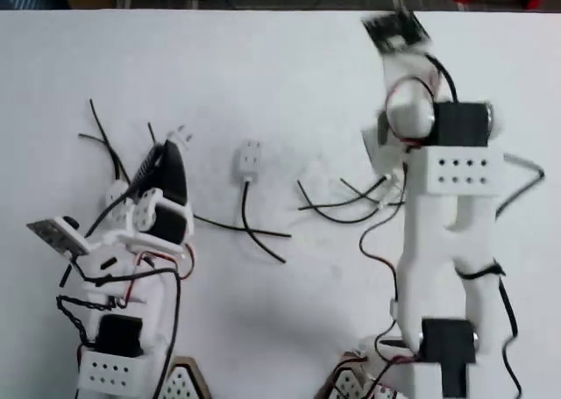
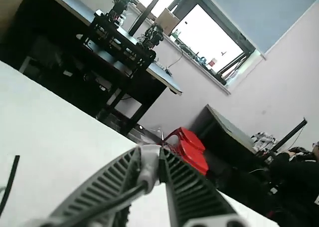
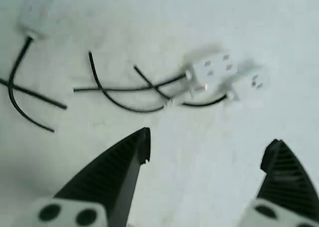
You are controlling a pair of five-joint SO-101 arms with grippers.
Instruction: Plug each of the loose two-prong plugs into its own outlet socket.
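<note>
My left gripper [image 1: 173,149] is tilted up off the table at the left, shut on a white two-prong plug [image 1: 181,136] whose prongs stick out past the fingertips. In the left wrist view the gripper [image 2: 149,154] pinches that plug [image 2: 148,169], with its black wire trailing back. A white outlet socket [image 1: 249,158] with a black wire lies mid-table. My right gripper [image 3: 208,143] hangs open above the table, short of a white socket block [image 3: 212,70] and a small white plug [image 3: 256,80] with crossed black wires [image 3: 124,95]. The mid-table socket [image 3: 35,10] lies farther off.
Loose black wires [image 1: 101,140] and a small white piece [image 1: 117,191] lie beside the left arm. The right arm [image 1: 438,171] covers part of the wire tangle [image 1: 342,204]. Bare white table [image 1: 263,57] stretches toward the far edge.
</note>
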